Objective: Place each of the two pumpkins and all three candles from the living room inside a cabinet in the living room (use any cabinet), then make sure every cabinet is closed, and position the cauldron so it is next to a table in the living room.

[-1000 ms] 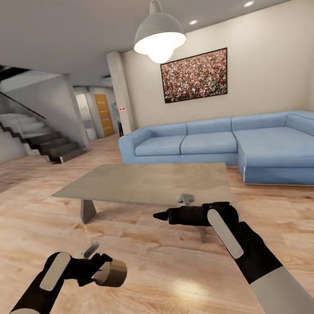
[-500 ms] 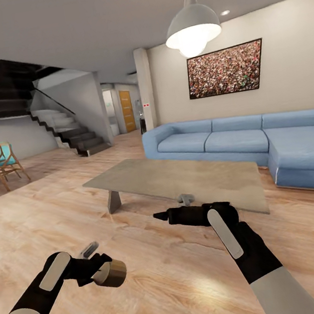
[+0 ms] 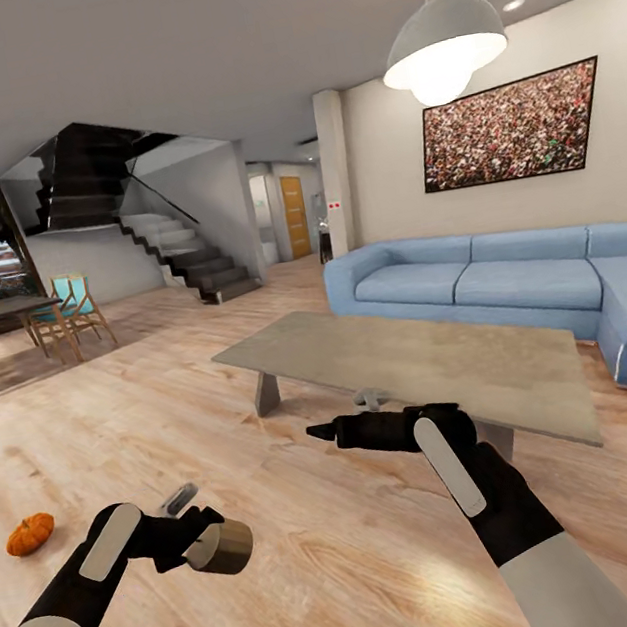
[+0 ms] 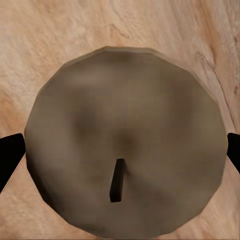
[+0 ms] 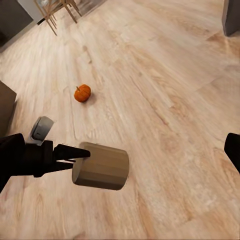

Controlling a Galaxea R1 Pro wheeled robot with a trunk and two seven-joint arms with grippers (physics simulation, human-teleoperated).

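— Holding what, left gripper?
— One candle: short, thick, tan-grey cylinder, dark wick, pinched between my fingers, over floor.
— Right gripper?
— Fingers spread, empty. Orange ribbed pumpkin on floor, far left.

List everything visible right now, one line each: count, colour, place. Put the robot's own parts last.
pumpkin: 1, orange, on the wood floor at far left, near the left arm
candle: 1, tan-cream cylinder, held in the left gripper
coffee table: 1, grey top, centre of the room before the sofa
sofa: 1, light blue, along the back wall
pendant lamp: 1, white, hanging above the table
picture: 1, dark-framed, on the wall over the sofa
staircase: 1, dark, back left
dining chairs: teal, far left by a dark table
left gripper: 1, black fingers shut on the candle
right gripper: 1, black, over the floor near the table, nothing visible in it
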